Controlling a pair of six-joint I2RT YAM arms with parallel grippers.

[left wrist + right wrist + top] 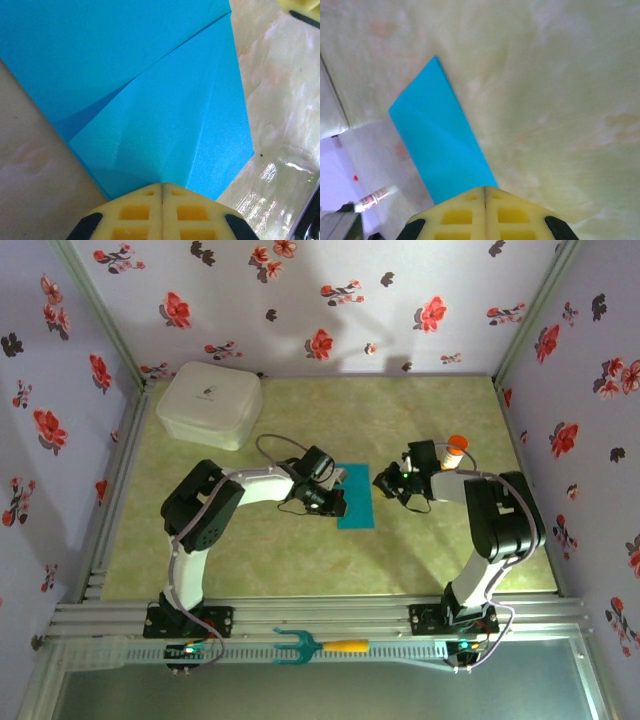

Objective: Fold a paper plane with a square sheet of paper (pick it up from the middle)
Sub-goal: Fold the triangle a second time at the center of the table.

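Square sheet of paper (356,502), partly folded, lies on the surface (250,560) with its long axis near-to-far, left fingers (140,205) closed at its edge, right fingers (460,206) closed just beside.

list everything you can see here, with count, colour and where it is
sheet of paper: one, teal-blue, partly folded, middle of the table between the two grippers
box: one, white, rounded corners, far left of the table
small bottle: one, white with orange cap, right of centre by the right arm
fork-shaped tool: one, teal with yellow handle, on the rail at the near edge
table: one, mottled pale green top
walls: three, lilac with red and dark flowers, around the table
left gripper: one, yellow fingers, shut, tips at the paper
right gripper: one, yellow fingers, shut, at the paper's right edge
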